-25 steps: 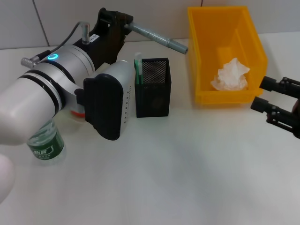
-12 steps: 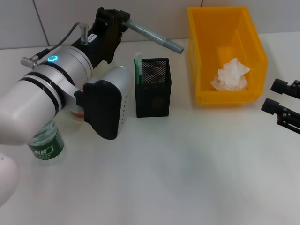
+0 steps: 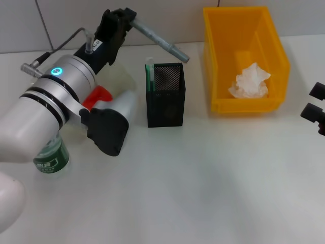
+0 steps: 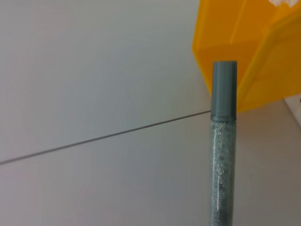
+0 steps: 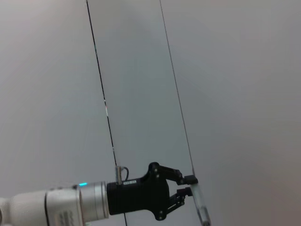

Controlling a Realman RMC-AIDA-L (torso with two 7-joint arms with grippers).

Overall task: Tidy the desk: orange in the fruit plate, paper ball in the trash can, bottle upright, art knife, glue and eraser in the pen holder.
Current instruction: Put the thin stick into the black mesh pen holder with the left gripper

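Your left gripper (image 3: 126,15) is up at the back of the desk, behind and to the left of the black mesh pen holder (image 3: 166,94), and its fingers are clamped on the glitter glue pen (image 3: 160,37). The pen sticks out to the right and slopes downward, its grey capped tip above and just behind the holder — not yet inside it. In the left wrist view you see the same pen (image 4: 223,141) lengthwise: clear barrel full of silver glitter, grey cap at the far end, the yellow bin's corner (image 4: 254,52) beyond it.

The pen holder stands upright on the white desk (image 3: 203,183), with a green item (image 3: 149,76) already standing in its left corner (you cannot tell which item it is). Just right of it sits the yellow trash bin (image 3: 221,61), and the crumpled white paper ball (image 3: 250,82) lies inside.

At your left, partly behind the arm, the green-labelled bottle (image 3: 50,156) stands upright. Something orange-red (image 3: 96,95) peeks out under the wrist — too hidden to name.

Your right gripper (image 3: 318,105) sits at the far right edge, well apart from the bin, with its two black fingers spread and nothing between them. From its wrist camera you see the left gripper (image 5: 186,187) holding the pen against the tiled wall.
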